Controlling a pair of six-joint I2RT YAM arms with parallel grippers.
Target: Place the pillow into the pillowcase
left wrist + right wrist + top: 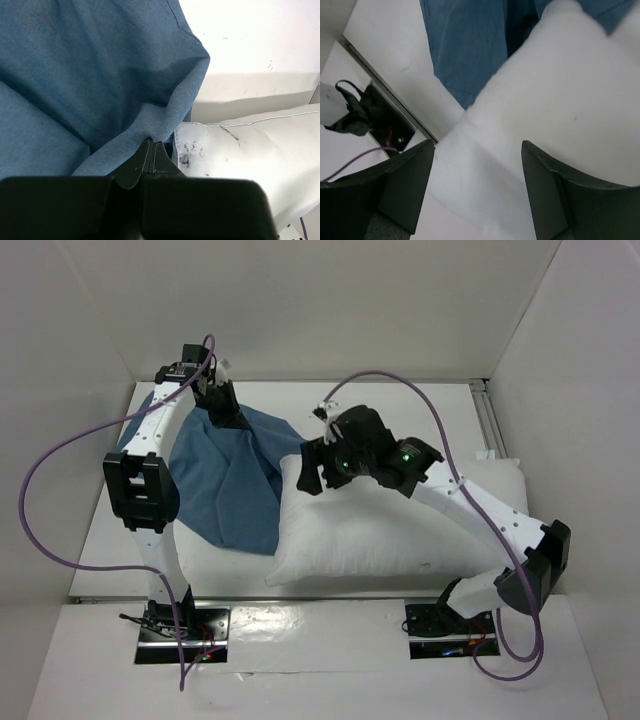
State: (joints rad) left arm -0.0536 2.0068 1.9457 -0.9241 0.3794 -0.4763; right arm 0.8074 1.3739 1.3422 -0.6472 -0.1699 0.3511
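Bases of both my arms sit at the bottom edge of the overhead view, at the near side of the table (100, 560). Just beyond them the pillow (400, 540) lies flat across the centre and right of that frame, and its left end lies over the edge of the blue cloth.

My right gripper (318, 472) hangs over the pillow's upper left corner with its fingers spread wide. In my right wrist view they stand well apart at the bottom of the frame, with white pillow filling the gap between them. I cannot tell whether they touch it.

Left of centre, the pillowcase (230, 485) spreads wrinkled on the table, rising to a peak toward the upper left.

Farthest out, my left gripper (238, 420) is at that peak, pinched tight on the cloth. My left wrist view shows the fingertips pressed together on a fold of blue hem at bottom centre, with a speckled pillow corner just to their right.
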